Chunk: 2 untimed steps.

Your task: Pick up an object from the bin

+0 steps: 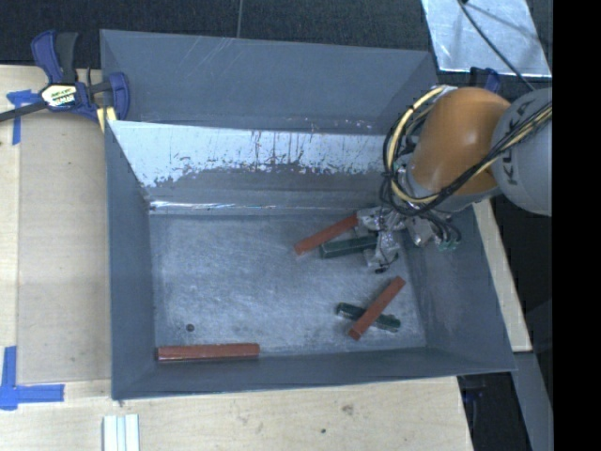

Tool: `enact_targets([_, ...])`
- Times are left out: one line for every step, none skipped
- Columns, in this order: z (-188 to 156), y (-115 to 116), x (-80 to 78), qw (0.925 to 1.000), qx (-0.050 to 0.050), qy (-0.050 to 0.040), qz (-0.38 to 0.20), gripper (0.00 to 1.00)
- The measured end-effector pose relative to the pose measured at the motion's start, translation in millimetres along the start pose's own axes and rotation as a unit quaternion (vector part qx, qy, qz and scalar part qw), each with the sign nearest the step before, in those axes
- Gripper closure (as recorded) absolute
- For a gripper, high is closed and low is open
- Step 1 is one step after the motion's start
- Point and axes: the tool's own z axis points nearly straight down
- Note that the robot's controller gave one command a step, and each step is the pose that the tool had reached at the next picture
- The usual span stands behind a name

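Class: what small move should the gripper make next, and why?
Probably a short shift toward the view's left, centring the gripper over the nearest dark green stick. It sits at that stick's right end, with a red-brown stick close alongside, so a grasp there might slip.

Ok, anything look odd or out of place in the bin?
Nothing spilled or broken. One oddity: toward the view's lower right, a red-brown stick lies crossed over a dark green stick, so lifting either could drag the other.
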Motion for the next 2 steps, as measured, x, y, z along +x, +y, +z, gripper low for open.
enact_targets([-0.6, -1.2, -1.4, 1.0, 0.0, 0.0004, 0.001, 1.0])
enact_targets([-12.1, -2.2, -3.4, 1.0, 0.0, 0.0013, 0.002, 1.0])
